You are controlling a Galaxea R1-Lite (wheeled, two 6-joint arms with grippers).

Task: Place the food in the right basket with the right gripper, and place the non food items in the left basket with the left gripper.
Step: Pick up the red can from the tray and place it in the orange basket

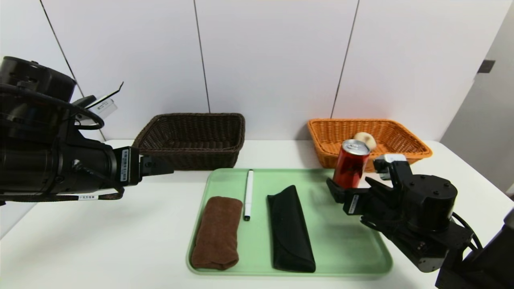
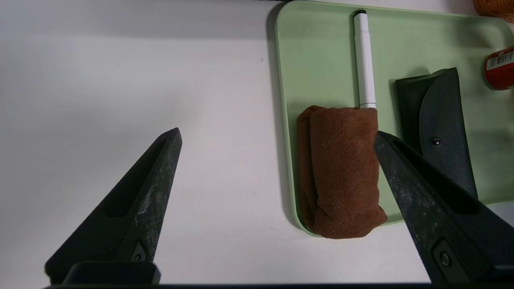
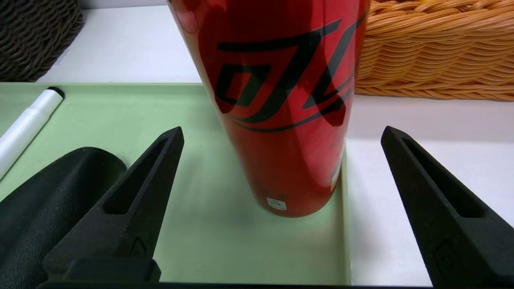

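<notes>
A slim red can stands upright at the far right corner of a green tray. My right gripper is open, with the can between its spread fingers and a gap on each side. A pale bun lies in the orange-tan right basket. On the tray lie a rolled brown towel, a white marker and a black soft case. My left gripper hangs open above the table at the tray's left edge, beside the towel. The dark brown left basket looks empty.
Both baskets stand at the back of the white table against a white panelled wall. The tray fills the middle. Bare tabletop lies left of the tray and along the front edge.
</notes>
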